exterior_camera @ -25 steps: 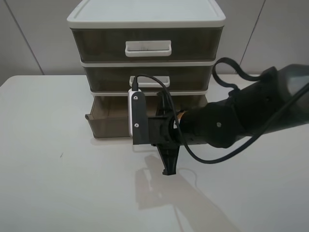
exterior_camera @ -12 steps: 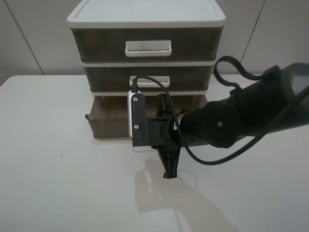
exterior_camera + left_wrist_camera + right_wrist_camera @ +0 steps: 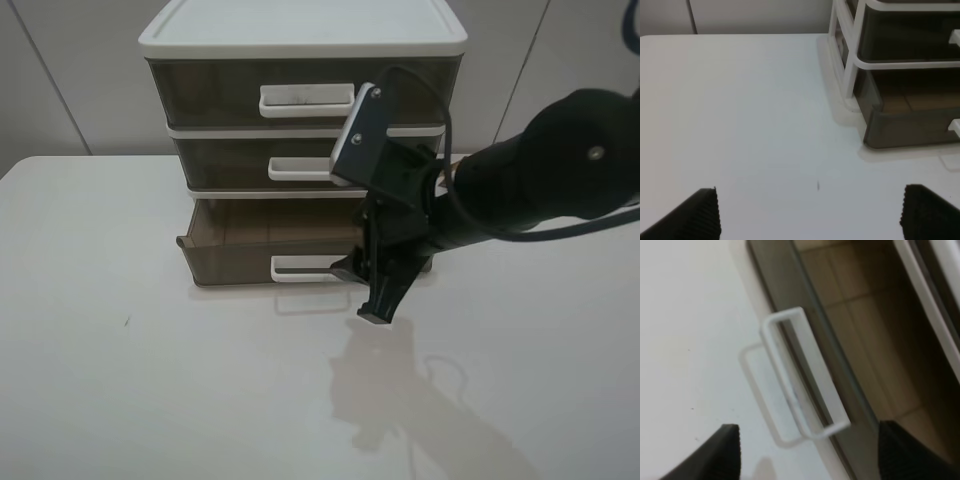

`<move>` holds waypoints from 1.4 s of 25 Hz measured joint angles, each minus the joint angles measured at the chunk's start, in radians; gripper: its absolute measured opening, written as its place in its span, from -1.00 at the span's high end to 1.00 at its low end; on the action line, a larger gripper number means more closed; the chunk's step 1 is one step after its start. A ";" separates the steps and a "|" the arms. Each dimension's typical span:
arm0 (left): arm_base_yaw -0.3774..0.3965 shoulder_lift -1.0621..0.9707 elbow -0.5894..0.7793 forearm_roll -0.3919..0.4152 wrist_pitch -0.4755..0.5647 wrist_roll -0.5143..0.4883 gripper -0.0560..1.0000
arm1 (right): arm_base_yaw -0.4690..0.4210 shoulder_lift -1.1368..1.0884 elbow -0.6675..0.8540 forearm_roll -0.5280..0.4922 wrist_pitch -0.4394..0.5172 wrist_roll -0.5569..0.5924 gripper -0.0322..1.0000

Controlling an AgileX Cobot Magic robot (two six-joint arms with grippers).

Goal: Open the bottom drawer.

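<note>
Just behind the right tool (image 3: pixel 363 294), the bottom drawer (image 3: pixel 232 262).

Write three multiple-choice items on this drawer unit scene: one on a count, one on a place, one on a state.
1. How many drawers has the drawer unit? A three; B two; C four.
2. Where is the right gripper? A behind the unit; B by the handle of the bottom drawer; C far left of the unit.
3. The bottom drawer is: A shut flush; B lifted out; C pulled partly out.
1 A: three fronts are stacked. 2 B: the right wrist view shows that handle between its fingers. 3 C: its front juts forward of the unit.
</note>
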 joint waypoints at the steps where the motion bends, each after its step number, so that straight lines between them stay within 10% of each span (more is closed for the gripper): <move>1: 0.000 0.000 0.000 0.000 0.000 0.000 -0.52 | -0.035 -0.031 0.000 -0.019 0.036 0.044 -0.21; 18: 0.000 0.000 0.000 0.000 0.000 0.000 -0.52 | -0.687 -0.696 0.001 -0.217 0.549 0.684 -0.30; 35: 0.000 0.000 0.000 0.000 0.000 0.000 -0.52 | -0.724 -1.410 0.004 -0.282 0.977 0.732 -0.30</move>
